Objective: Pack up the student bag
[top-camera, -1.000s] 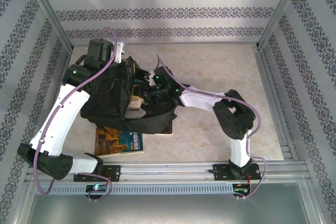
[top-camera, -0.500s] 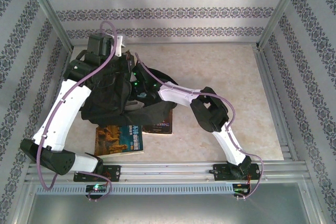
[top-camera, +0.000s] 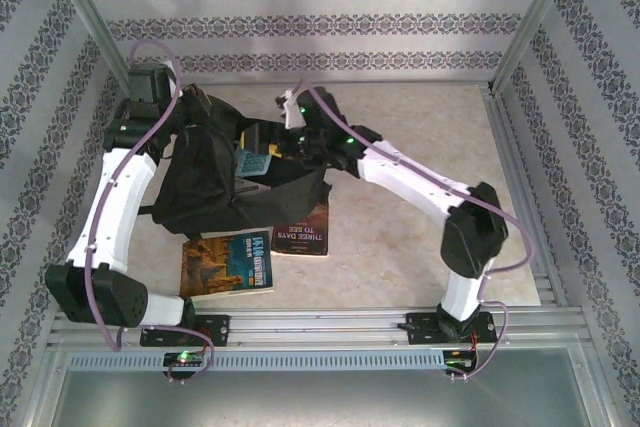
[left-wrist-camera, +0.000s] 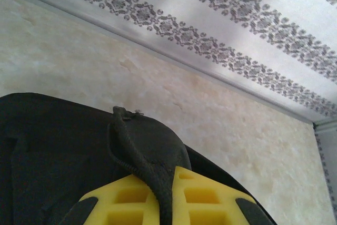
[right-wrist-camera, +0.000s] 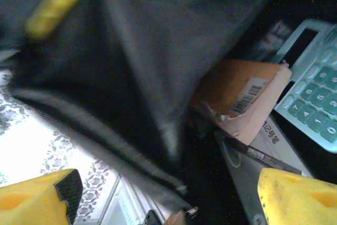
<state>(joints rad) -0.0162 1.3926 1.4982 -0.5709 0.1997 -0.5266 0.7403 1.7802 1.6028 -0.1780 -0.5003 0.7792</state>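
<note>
Marbled tabletop (top-camera: 430,117) carries the student bag (top-camera: 195,182), loop (left-wrist-camera: 131,156) pinched in left jaws.

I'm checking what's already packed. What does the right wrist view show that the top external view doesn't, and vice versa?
Right wrist view: inside the student bag, a calculator with green keys and an orange-brown book-like item bearing a barcode label, framed by the right gripper, jaws open. Top external view: two books on the table at the bag's near edge, one titled Three Days to See, one with a blue-and-brown cover. Shared: the black bag, plus a teal item in its opening, likely that calculator.
</note>
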